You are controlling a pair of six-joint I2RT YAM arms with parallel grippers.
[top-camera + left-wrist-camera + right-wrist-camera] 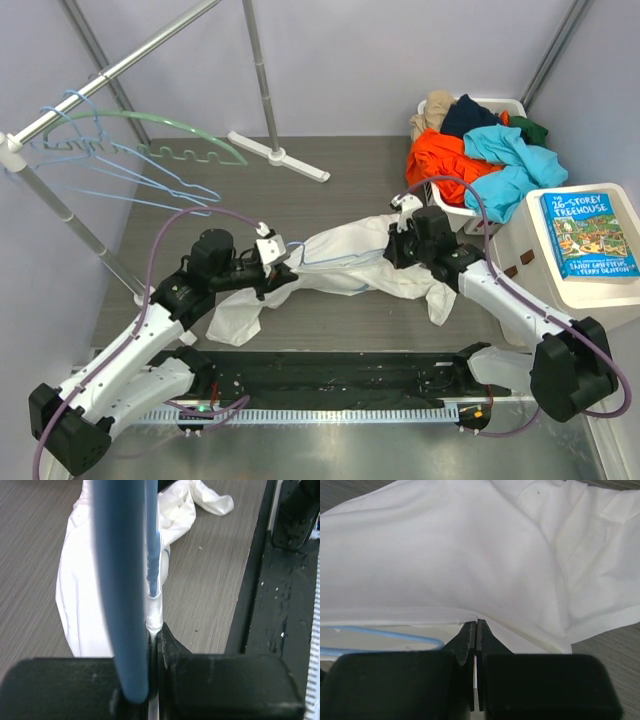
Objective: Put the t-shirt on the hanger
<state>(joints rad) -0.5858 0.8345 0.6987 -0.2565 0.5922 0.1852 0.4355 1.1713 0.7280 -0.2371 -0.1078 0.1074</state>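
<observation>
As t-shirt [352, 262] lies stretched, white, creased

The t-shirt [340, 262] is plain white. The hanger [122, 580] is light-blue wire. The table [330, 200] is grey with fine wood grain. 1 garment [438, 155] is orange, another [512, 160] turquoise. The book [590, 235] has a blue cover.

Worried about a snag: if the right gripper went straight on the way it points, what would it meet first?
The t-shirt: the right gripper has its jaws shut on the shirt's edge, with white cloth directly ahead. The hanger wire lies off to one side, likely out of line.
</observation>
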